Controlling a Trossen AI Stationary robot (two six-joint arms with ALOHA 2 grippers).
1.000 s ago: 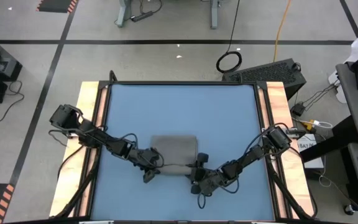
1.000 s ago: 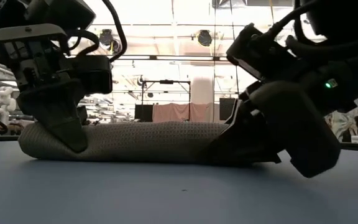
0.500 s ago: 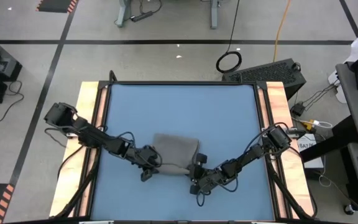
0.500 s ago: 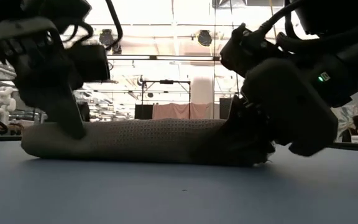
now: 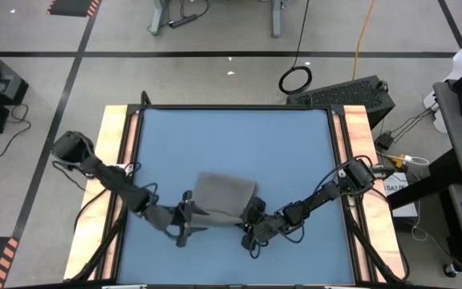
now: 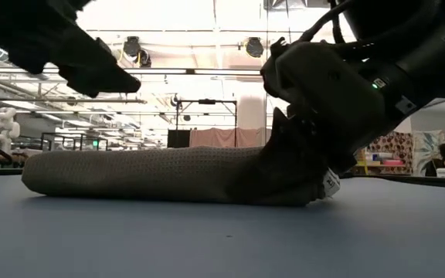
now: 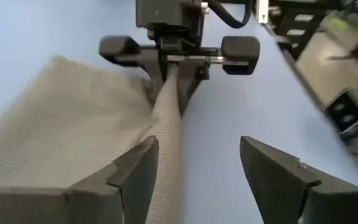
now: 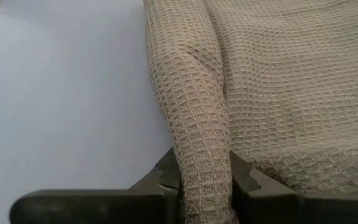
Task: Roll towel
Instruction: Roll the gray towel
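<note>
While the grey-brown, waffle-textured cloth towel (image 5: 224, 196) lies on the near half of the blue tabletop (image 5: 231, 136), we have only its near edge turned over into a low roll; the flat remainder spreads away toward the far side. We judge the rolling to be at an early stage, midway through a re-grip between turns.

Our right gripper (image 8: 199, 182) sits at the right end of that rolled edge, and its dark fingers (image 8: 166, 177) are pinched tight on the roll, as the right wrist view shows plainly. In the low view the same end of the towel rests on the tabletop under the gripper.

Our left gripper (image 7: 197, 163) hangs just off the left end of the roll with its jaws spread wide and nothing between them; the roll runs away from it toward the right gripper.

Next, we think, the left gripper must come back onto the left end and close on it, so that both ends can be turned over together toward the far side. If only one end is driven, the roll is likely to skew or loosen.
</note>
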